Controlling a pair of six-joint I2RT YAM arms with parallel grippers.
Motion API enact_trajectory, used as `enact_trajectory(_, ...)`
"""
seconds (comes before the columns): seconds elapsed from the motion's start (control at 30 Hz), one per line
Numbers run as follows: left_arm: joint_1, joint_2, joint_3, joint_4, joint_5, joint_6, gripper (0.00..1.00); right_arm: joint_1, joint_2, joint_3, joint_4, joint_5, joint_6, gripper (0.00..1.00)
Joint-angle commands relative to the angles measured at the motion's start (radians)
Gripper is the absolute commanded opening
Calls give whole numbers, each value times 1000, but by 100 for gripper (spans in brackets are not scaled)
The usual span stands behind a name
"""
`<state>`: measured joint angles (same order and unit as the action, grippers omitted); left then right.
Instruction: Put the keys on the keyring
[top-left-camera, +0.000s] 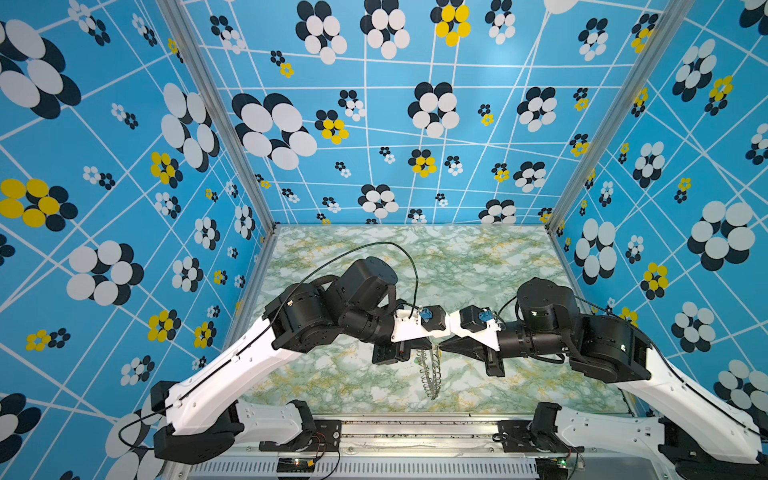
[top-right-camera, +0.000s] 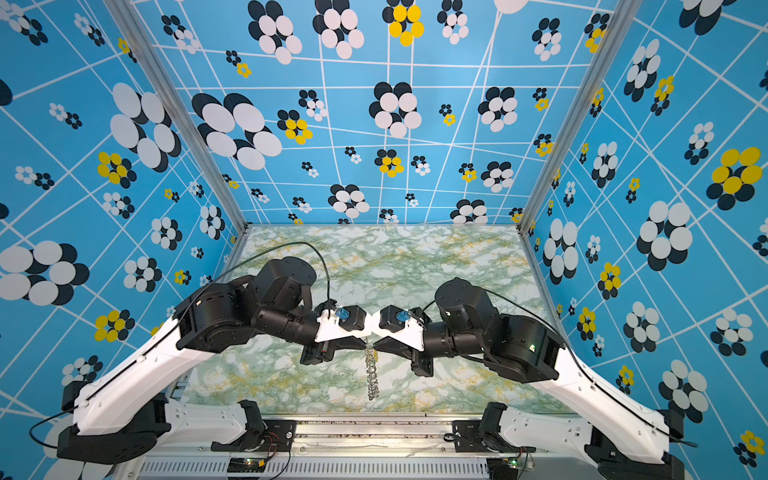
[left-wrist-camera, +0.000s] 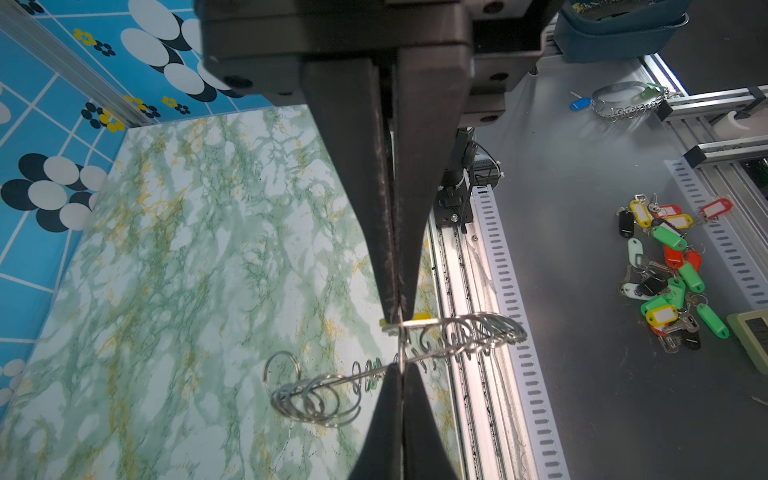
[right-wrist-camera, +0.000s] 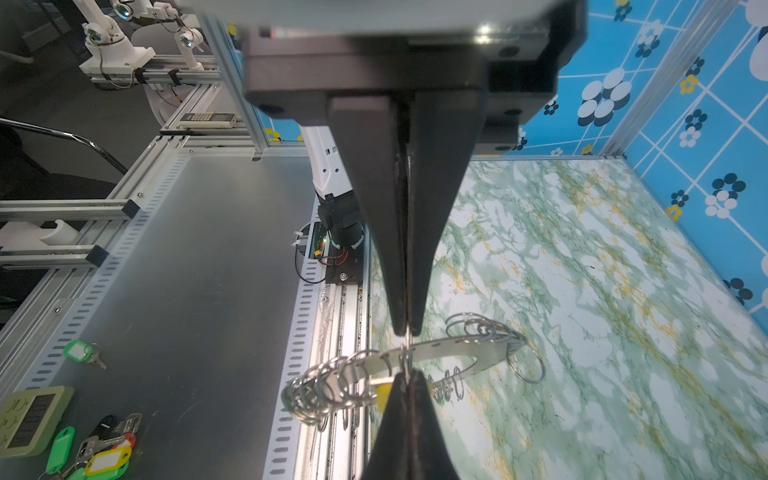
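We see both arms meeting tip to tip above the middle of the marbled green worktop (top-left-camera: 498, 266), close to its near edge. The left end effector (left-wrist-camera: 397, 316) has its jaws pressed together, and between the tips it pinches what looks like a thin wire loop at the rim of the keyring (left-wrist-camera: 457, 332). The right end effector (right-wrist-camera: 408, 332) is likewise closed tight, its tips nipping a small wire loop on the keyring (right-wrist-camera: 453, 347) from the opposite side. The keyring hangs edge-on between the two, lifted off the worktop, with many silver loops bunched along its rim; in both top views it shows as a narrow strip of wire coils dropping toward the near edge (top-left-camera: 430, 374) (top-right-camera: 372, 376). A yellow key tag (right-wrist-camera: 384, 395) sits against the ring just beside the tips of the left end effector, and it peeks out behind the ring in the left wrist view (left-wrist-camera: 419, 318). A bit of green (left-wrist-camera: 375, 374) shows among the loops; we cannot tell what it is. Off the worktop, on a grey metal surface (left-wrist-camera: 582, 291), lies a heap of coloured key tags (left-wrist-camera: 669, 270).
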<state>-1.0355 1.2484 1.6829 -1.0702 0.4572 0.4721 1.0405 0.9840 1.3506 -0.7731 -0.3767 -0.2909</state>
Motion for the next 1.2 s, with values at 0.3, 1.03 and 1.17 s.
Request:
enact_trajectory(0.3, -11, -4, 23, 86, 51, -7, 0, 7, -8, -15, 49, -35, 26, 0)
enact_trajectory(1.03, -5, 15, 32, 84, 65, -20, 0, 7, -14, -25, 88, -105, 36, 0)
enact_trajectory(1.17, -5, 19, 34, 79, 70, -21, 0, 7, -10, -21, 87, -105, 33, 0)
